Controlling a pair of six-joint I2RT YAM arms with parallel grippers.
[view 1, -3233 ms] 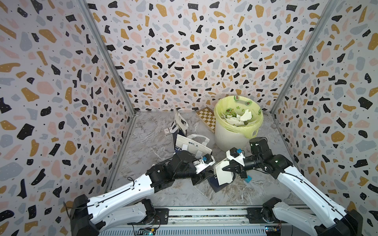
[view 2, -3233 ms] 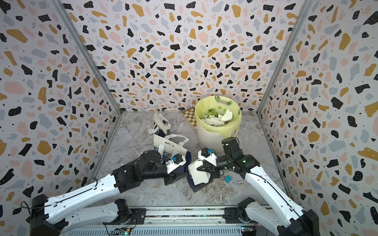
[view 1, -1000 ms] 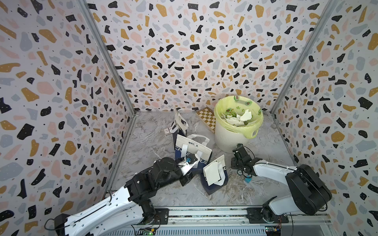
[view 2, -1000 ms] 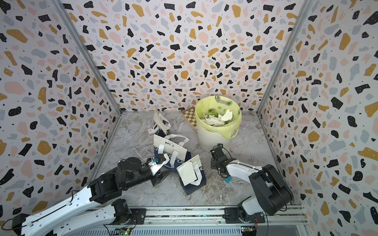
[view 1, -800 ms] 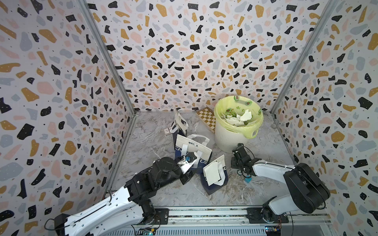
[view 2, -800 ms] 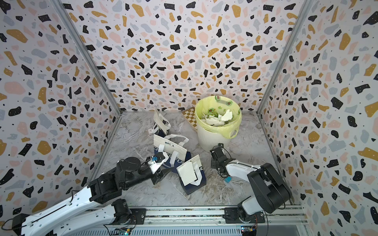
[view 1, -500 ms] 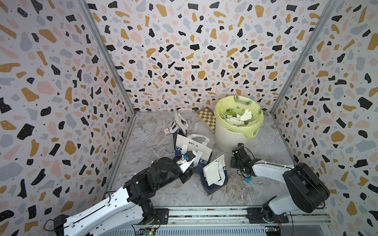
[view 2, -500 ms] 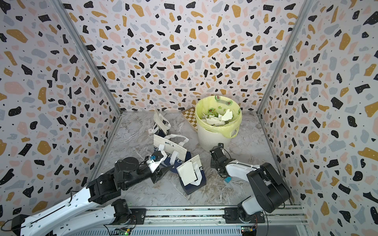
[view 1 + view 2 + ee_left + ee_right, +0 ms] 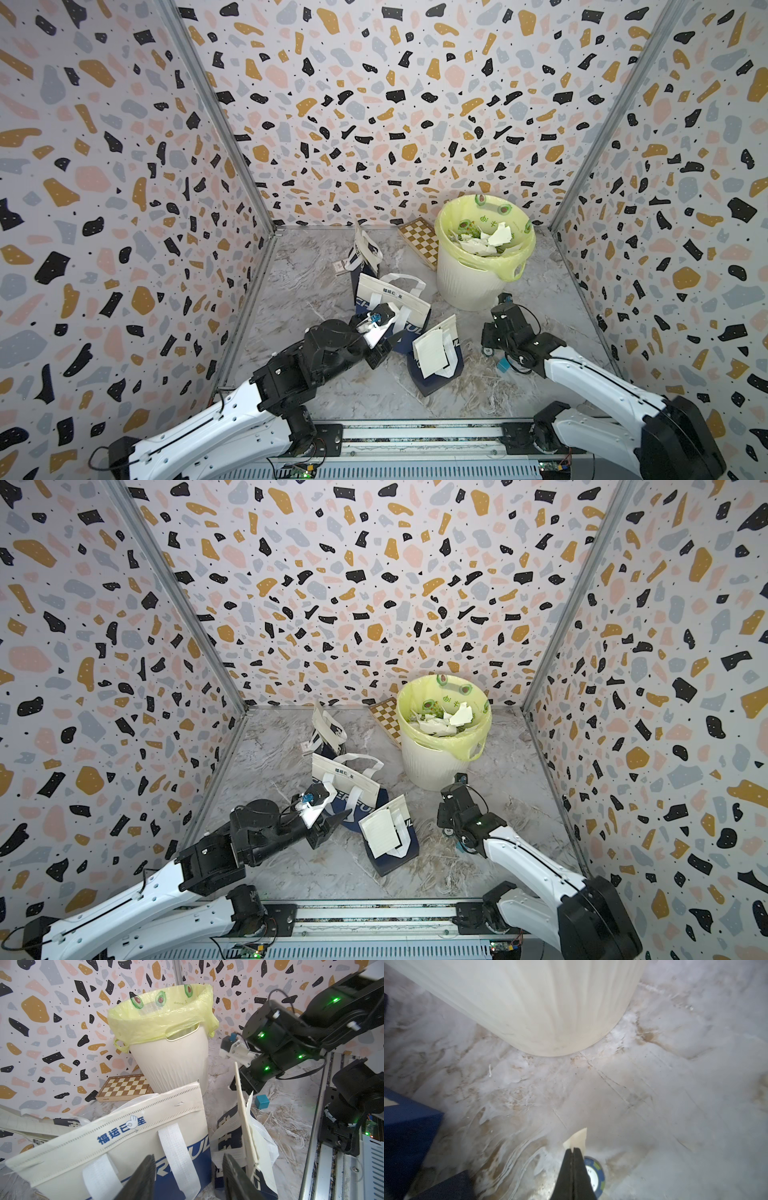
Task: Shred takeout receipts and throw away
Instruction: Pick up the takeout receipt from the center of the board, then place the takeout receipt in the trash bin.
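Note:
An off-white takeout receipt (image 9: 430,353) (image 9: 382,833) lies on the small navy tote bag (image 9: 440,374); the left wrist view shows it edge-on (image 9: 245,1118). White receipt scraps (image 9: 490,241) fill the lined bin (image 9: 469,282). My left gripper (image 9: 188,1167) (image 9: 332,827) is open, with nothing between its fingers, in front of the larger tote bag (image 9: 116,1147). My right gripper (image 9: 573,1150) is shut low over the floor beside the bin. A small off-white receipt scrap (image 9: 578,1137) sticks out from its tips. In the top views the right wrist (image 9: 509,328) hides those fingers.
A third tote bag (image 9: 365,253) stands at the back, with a small card (image 9: 340,266) beside it. A chessboard (image 9: 419,245) lies behind the bin. A blue cube (image 9: 503,365) and a poker chip (image 9: 593,1176) lie by my right gripper. Walls enclose three sides.
My right gripper has shut near the floor by the bin, after the arm dropped down from above the small bag. My left gripper has edged slightly toward the larger tote bag.

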